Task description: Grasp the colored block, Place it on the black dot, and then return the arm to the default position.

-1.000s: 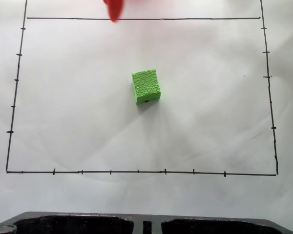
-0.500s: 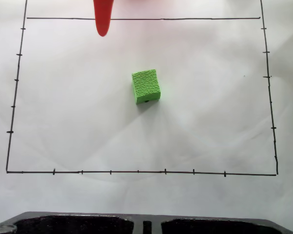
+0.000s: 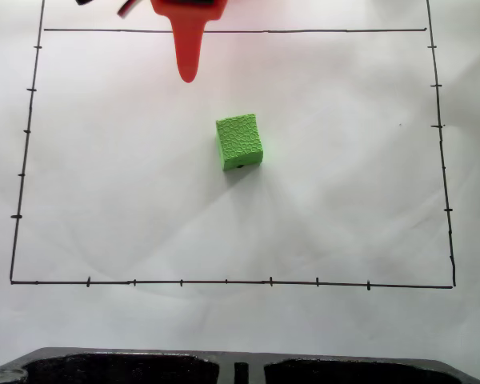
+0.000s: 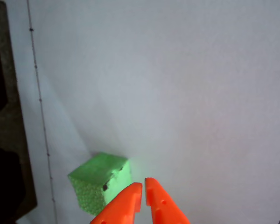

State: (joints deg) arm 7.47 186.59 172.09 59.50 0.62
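Note:
The colored block (image 3: 239, 141), a bright green cube with a crackled surface, sits on white paper near the middle of the drawn frame in the fixed view. A tiny dark speck shows at its lower edge; the black dot itself is hidden. The orange-red arm reaches in from the top edge, and its gripper (image 3: 189, 75) points down toward the block, well above and left of it. In the wrist view the gripper (image 4: 143, 186) has its two orange fingertips almost touching, with nothing between them. The block (image 4: 99, 184) lies just left of the tips.
A thin black rectangle with tick marks (image 3: 224, 282) is drawn on the white paper. A black moulded tray (image 3: 144, 368) runs along the bottom edge of the fixed view and shows as a dark tray (image 4: 4, 140) at the left of the wrist view.
The orange finger has come further down into the fixed view, from the top edge toward the block, swinging left and then back right. The block has not moved.

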